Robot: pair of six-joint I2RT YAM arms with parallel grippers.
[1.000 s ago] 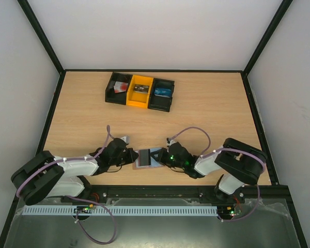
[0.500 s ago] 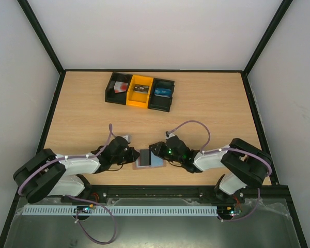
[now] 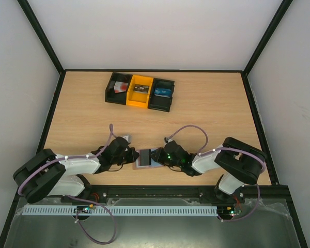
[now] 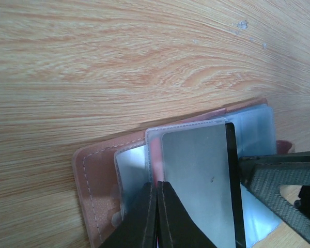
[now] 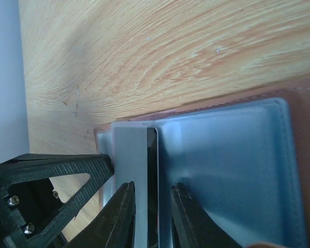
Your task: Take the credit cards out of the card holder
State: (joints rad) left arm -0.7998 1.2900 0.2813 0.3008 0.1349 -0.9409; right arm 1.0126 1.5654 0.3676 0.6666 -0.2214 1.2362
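Pale wood-grain table fills the floor of a white-walled cell. Near its 6 o'clock edge, between the two arms, the card holder lies open and flat. Its long axis runs from 9 to 3 o'clock in the overhead view, with a brown stitched rim around grey-blue pockets.

A grey credit card with a dark stripe down one long side sits at the middle of the holder, beside the blue pocket. In the right wrist view its long edges run roughly parallel to that hand's fingers, pointing away from the camera.

The left hand comes in from 9 o'clock. Its fingers are pressed together, tips over the holder at the card's near corner — whether anything thin is caught between them I cannot tell.

The right hand comes in from 3 o'clock with its fingers a little spread, one on each side of the card's dark stripe. The left finger is over the card's grey face, and a sliver of blue pocket shows between the card and the other finger.

Well apart, toward 12 o'clock, stands a row of bins — black, orange, black.
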